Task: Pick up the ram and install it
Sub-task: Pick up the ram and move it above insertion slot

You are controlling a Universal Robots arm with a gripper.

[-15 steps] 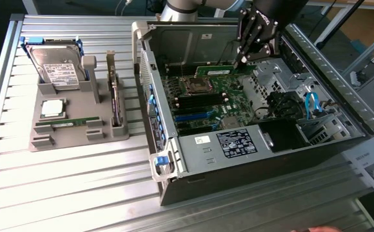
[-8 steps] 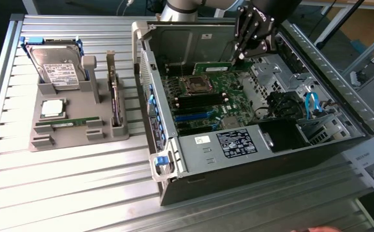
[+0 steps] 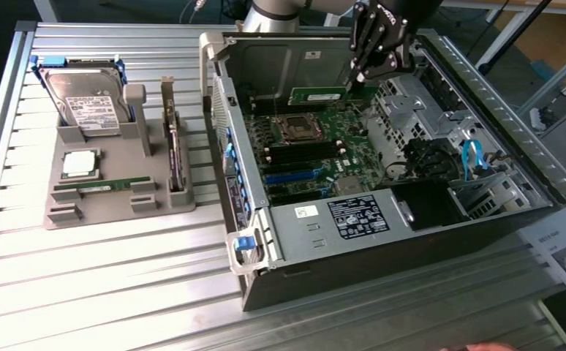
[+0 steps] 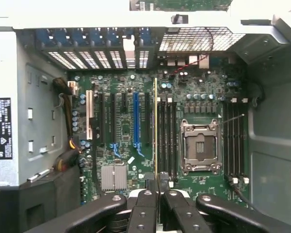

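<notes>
End effector [image 4: 157,187] grips the ram [image 4: 155,126] above the motherboard [image 4: 123,130].

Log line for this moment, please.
gripper: shut on ram | ram: held over motherboard, inside open case | installed: not yet

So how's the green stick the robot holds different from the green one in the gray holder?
The held ram hangs clamped in the gripper; the second ram stick has no gripper touching it. The held ram is above the motherboard inside the computer case; the second ram stick rests in the gray holder outside it. Both are long, thin green boards.
</notes>
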